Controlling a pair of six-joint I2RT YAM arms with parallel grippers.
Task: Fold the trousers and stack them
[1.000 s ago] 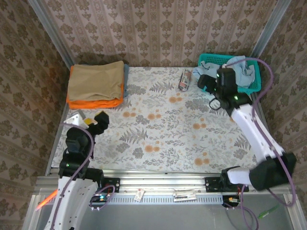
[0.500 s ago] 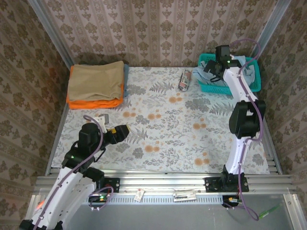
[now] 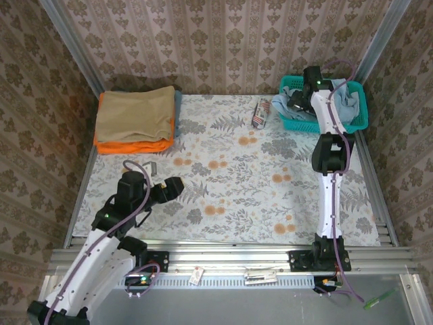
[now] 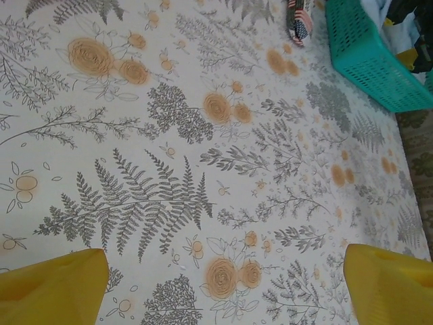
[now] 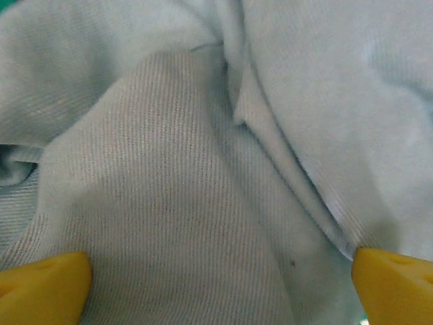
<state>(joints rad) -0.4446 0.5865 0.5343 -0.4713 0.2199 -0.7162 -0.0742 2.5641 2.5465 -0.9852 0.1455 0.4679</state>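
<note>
One pair of trousers (image 3: 349,103) lies bunched in the single teal basket (image 3: 295,124) at the far right corner of the worktop (image 3: 237,186). The right hand (image 3: 300,101) reaches down into that basket. In the right wrist view its fingers stand wide apart, open and not gripping, with the pale blue trousers (image 5: 203,189) creased directly under the right hand (image 5: 216,281).

One small patterned bundle (image 3: 261,113) sits just left of the basket. At the far left corner is one stack of at least three folded garments, a tan one (image 3: 135,112) on top of an orange one (image 3: 132,145) and a blue one.

Papered walls close three sides and a metal rail (image 3: 230,254) runs along the near edge. The flowered middle is bare, open room.

The left hand (image 3: 173,186) is over the near left part, well apart from the trousers. The left wrist view shows the left hand (image 4: 223,284) open, with the basket (image 4: 365,57) far ahead.
</note>
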